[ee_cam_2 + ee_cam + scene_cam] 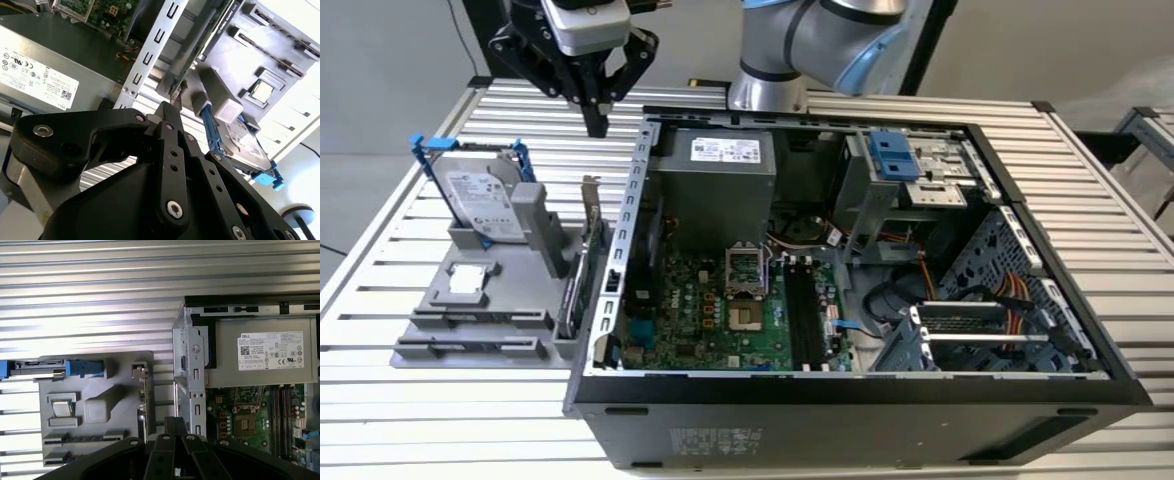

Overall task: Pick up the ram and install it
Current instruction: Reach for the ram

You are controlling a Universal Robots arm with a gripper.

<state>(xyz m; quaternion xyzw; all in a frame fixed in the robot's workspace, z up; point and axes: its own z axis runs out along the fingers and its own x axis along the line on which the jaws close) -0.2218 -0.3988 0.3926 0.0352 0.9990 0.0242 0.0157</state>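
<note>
1. The ram [85, 436] appeared as a thin, long, dark strip seen edge-on. It stood in one of the two long slots of the grey holder [440, 300]; in the exterior view it lay at the holder's near end [480, 318]. Its face and colour could not be made out from these angles.
2. The holder rested on the slatted tabletop [454, 420], just beside the open computer case [638, 200], on the exterior view's left of it.
3. The same holder carried a silver hard drive [487, 200] with blue rails, set upright at the far end. A larger upright card [587, 240] with a metal bracket stood along the edge next to the case.
4. The gripper [596, 122] hung above the tabletop, between the hard drive and the case wall and well apart from the ram.
5. Its black fingers were drawn together to a single tip, as seen in both wrist views [169, 112] [175, 425]. Nothing was clamped between them and they touched no object.
6. Inside the case, the motherboard [720, 310] lay exposed below the grey power supply [714, 170].
</note>
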